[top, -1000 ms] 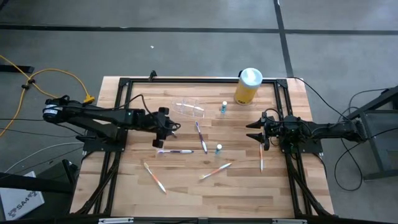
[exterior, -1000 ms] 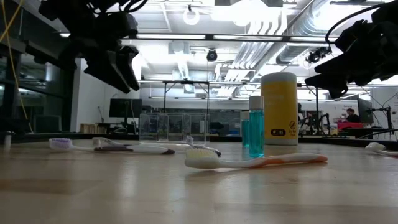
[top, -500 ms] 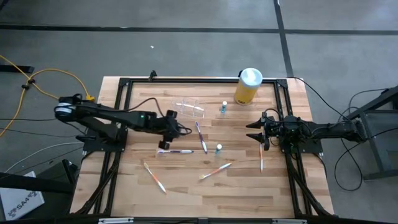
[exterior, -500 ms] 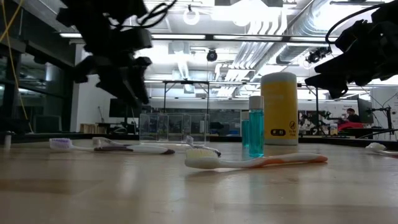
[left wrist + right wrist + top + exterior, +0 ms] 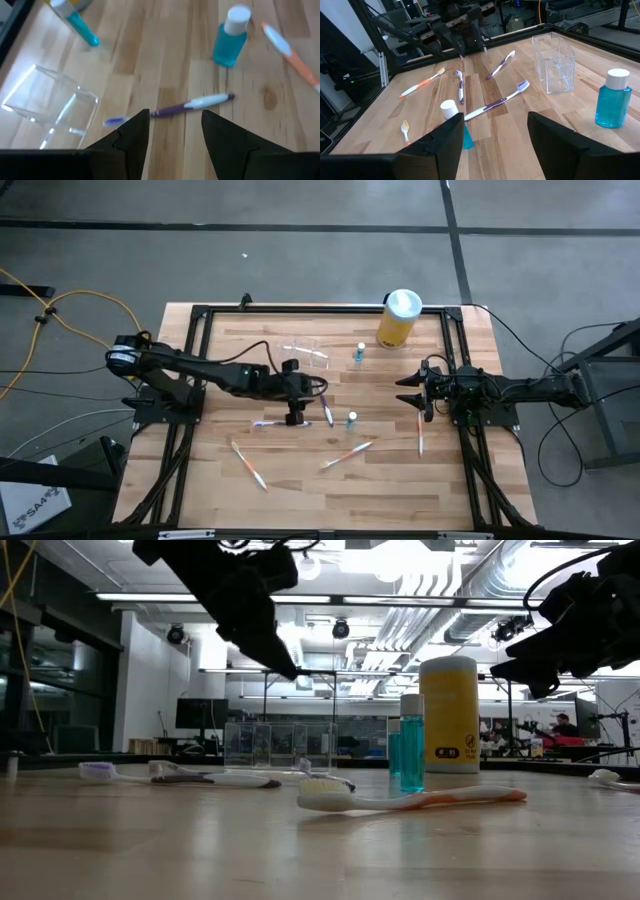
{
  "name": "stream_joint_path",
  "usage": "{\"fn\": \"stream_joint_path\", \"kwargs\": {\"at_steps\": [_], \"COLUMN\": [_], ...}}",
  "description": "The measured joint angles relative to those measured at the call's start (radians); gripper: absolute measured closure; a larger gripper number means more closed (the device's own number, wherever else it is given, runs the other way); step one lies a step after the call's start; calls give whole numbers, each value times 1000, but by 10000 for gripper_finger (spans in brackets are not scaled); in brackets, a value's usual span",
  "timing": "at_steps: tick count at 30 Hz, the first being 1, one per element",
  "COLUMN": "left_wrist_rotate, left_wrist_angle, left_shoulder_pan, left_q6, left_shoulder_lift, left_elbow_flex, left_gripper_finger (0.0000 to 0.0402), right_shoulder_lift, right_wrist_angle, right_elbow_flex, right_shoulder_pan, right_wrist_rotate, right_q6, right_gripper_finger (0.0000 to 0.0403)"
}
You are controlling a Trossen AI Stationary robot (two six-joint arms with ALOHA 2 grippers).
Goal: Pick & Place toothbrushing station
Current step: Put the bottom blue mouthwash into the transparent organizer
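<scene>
The toothbrushing station (image 5: pixel 305 352), a small clear plastic holder, stands on its base at the far middle of the table; it also shows as the holder (image 5: pixel 50 107) and the holder (image 5: pixel 555 62). My left gripper (image 5: pixel 305 388) hangs open above the table, just on the near side of the holder, slanting down over a purple toothbrush (image 5: pixel 192 104). It touches nothing. My right gripper (image 5: pixel 402 391) waits open at the table's right side, above the wood.
Several toothbrushes lie scattered on the wood, among them an orange one (image 5: pixel 348 453). Two small blue bottles (image 5: pixel 352 420) (image 5: pixel 360 352) stand near the middle. A yellow canister with a white lid (image 5: pixel 398 318) stands at the far right. A black frame (image 5: pixel 200 360) edges the table.
My left gripper has travelled toward the table's right edge, from the left part of the table to just beside the clear holder, rolling about its own axis as it went. It has stayed open. The objects on the table have not moved.
</scene>
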Motion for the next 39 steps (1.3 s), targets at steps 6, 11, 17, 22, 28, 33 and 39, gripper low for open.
{"fn": "stream_joint_path", "kwargs": {"at_steps": [6,11,17,22,28,33,39], "left_wrist_rotate": [-1,-1,2,3,4,5,6], "left_wrist_angle": [5,5,11,46,133,191,197], "left_shoulder_pan": [-29,-51,-68,-81,-102,-115,-116], "left_q6": [-43,-43,-60,-73,-67,-60,-65], "left_shoulder_lift": [0,0,0,0,0,0,0], "left_elbow_flex": [0,0,0,0,0,0,0], "left_gripper_finger": [227,227,227,227,227,227,227], "right_shoulder_lift": [0,0,0,0,0,0,0], "right_wrist_angle": [0,0,0,1,13,70,120], "right_elbow_flex": [0,0,0,0,0,0,0], "right_shoulder_pan": [0,0,0,0,0,0,0], "right_wrist_rotate": [0,0,0,0,5,3,4], "right_q6": [0,0,0,0,10,83,178], "right_gripper_finger": [192,192,192,192,192,192,192]}}
